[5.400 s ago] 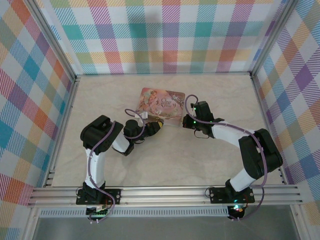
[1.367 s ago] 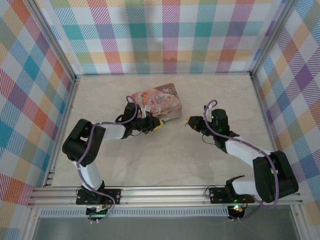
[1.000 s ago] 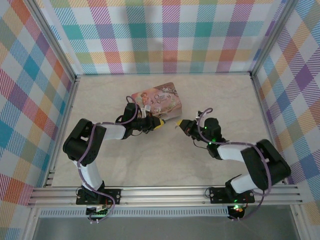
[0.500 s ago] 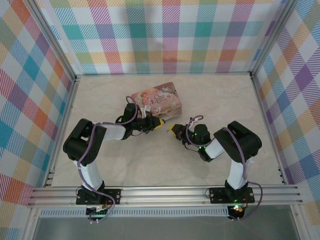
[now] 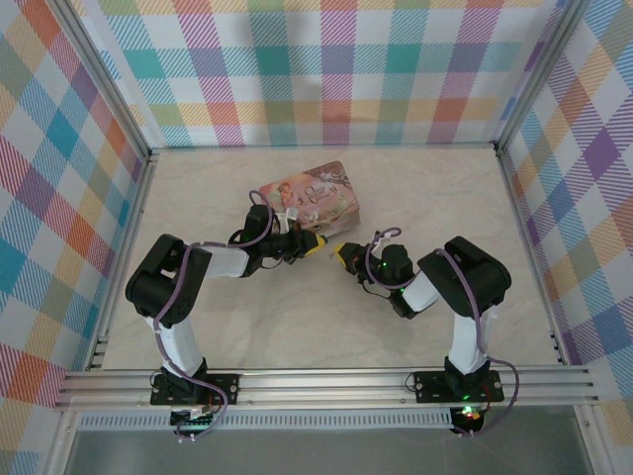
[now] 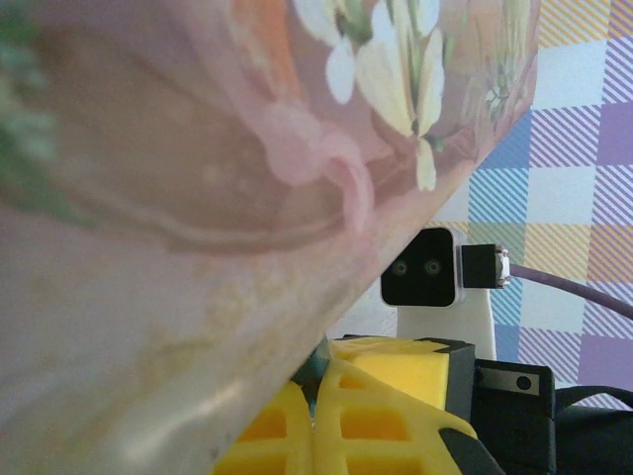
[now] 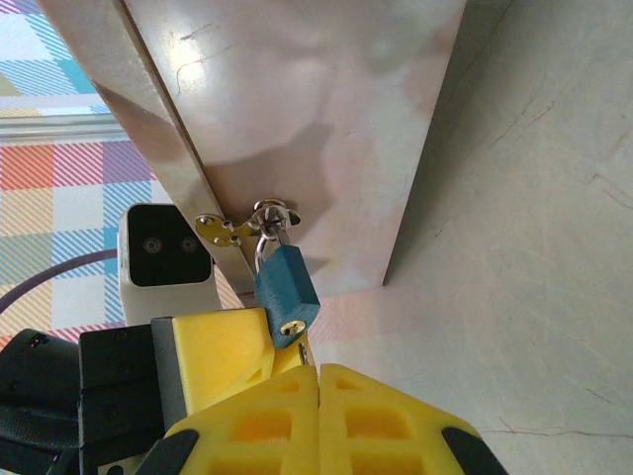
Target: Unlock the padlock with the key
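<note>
A small teal padlock (image 7: 287, 295) hangs by its silver shackle from the hasp (image 7: 259, 220) of the pink illustrated tin (image 5: 312, 193), brass keyhole facing my right gripper. My right gripper (image 7: 318, 374) is shut on the key; the key's thin metal tip (image 7: 302, 351) pokes out just below the keyhole, not inside it. My left gripper (image 6: 315, 416) is shut under the tin's (image 6: 198, 198) edge, and a teal corner of the padlock (image 6: 318, 361) sits right at its fingertips. In the top view the left gripper (image 5: 315, 245) and right gripper (image 5: 341, 254) face each other at the tin's near corner.
The tin's near side is tilted up off the beige marbled table (image 5: 297, 317). Plaid walls and metal frame rails (image 5: 326, 381) close in the workspace. Open tabletop lies to the right and in front of the arms.
My right gripper has swung left across the table to the tin's near corner and now sits just under the padlock. The left gripper has risen and turned, and the tin has turned and tilted.
</note>
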`<act>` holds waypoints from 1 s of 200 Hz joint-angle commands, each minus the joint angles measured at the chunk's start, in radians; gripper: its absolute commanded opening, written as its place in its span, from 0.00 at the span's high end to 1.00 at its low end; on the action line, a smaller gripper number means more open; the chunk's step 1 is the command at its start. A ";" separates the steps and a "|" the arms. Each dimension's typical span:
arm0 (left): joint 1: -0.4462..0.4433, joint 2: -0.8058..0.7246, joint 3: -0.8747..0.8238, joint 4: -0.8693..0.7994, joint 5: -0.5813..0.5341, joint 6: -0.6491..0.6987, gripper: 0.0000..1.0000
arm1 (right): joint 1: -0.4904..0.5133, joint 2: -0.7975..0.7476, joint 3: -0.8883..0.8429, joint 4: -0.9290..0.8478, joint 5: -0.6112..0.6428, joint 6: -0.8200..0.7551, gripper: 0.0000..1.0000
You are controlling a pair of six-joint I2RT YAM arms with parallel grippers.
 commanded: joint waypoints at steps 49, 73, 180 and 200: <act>-0.004 0.007 -0.026 0.089 0.057 -0.067 0.95 | 0.012 0.027 0.041 0.062 0.024 0.020 1.00; -0.004 0.005 -0.030 0.102 0.058 -0.076 0.95 | 0.013 0.034 0.044 0.062 0.030 0.021 1.00; -0.008 0.004 -0.043 0.138 0.061 -0.093 0.96 | 0.022 0.054 0.078 0.062 0.066 0.025 1.00; -0.010 0.004 -0.043 0.141 0.060 -0.094 0.96 | 0.035 0.055 0.088 0.062 0.081 0.025 1.00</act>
